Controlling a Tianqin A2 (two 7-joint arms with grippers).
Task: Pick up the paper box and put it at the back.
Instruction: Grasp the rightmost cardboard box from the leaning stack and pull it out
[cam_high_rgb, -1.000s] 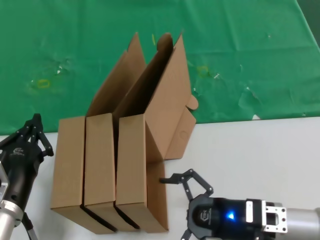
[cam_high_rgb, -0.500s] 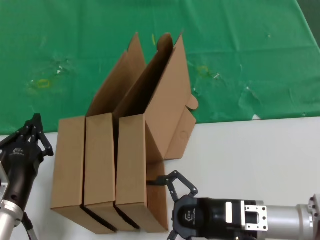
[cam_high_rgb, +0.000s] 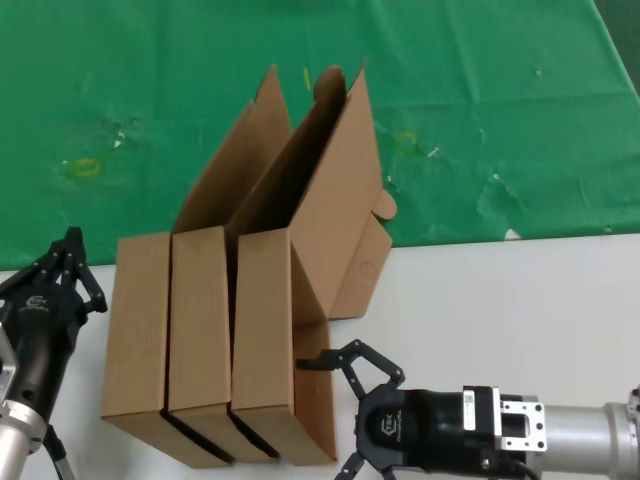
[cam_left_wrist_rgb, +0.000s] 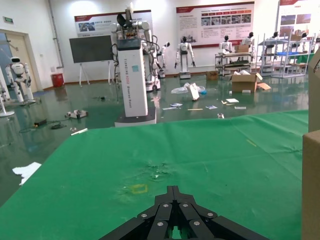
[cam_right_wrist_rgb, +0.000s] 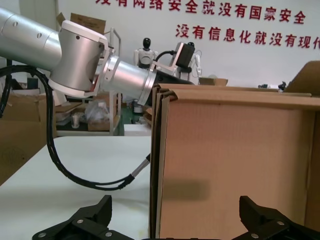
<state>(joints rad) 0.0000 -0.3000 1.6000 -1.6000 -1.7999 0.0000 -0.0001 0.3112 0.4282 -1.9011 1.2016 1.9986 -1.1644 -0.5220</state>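
- The green cloth (cam_high_rgb: 480, 110) covered the far half of the head view, creased and marked with yellowish stains, and met the white table (cam_high_rgb: 500, 300) along a line running from 9 to 3 o'clock.
- Three brown boxes stood on edge side by side across that line, at about 8 o'clock from the centre of the head view, their near ends on the white table.
- The box (cam_high_rgb: 262, 330) nearest the right arm was the rightmost of the three; its lid (cam_high_rgb: 335, 190) was open and leaned up toward 12 o'clock over the cloth, with a rounded tab showing at its right edge.
- The middle box (cam_high_rgb: 198, 320) also had a raised flap, behind the first; the left box (cam_high_rgb: 135, 325) looked closed, though its far end was hard to read.
- The right gripper (cam_high_rgb: 325, 415) lay low over the table at 6 o'clock, pointing toward 9 o'clock at the box's near end, fingers (cam_high_rgb: 345, 357) spread apart, the upper tip just beside the cardboard; whether it touched I could not tell.
- In the right wrist view, the box wall (cam_right_wrist_rgb: 235, 170) filled only the right part of the space between the spread fingers.
- The left gripper (cam_high_rgb: 62, 268) waited at 8 o'clock just beside the left box, fingers drawn together to a point.
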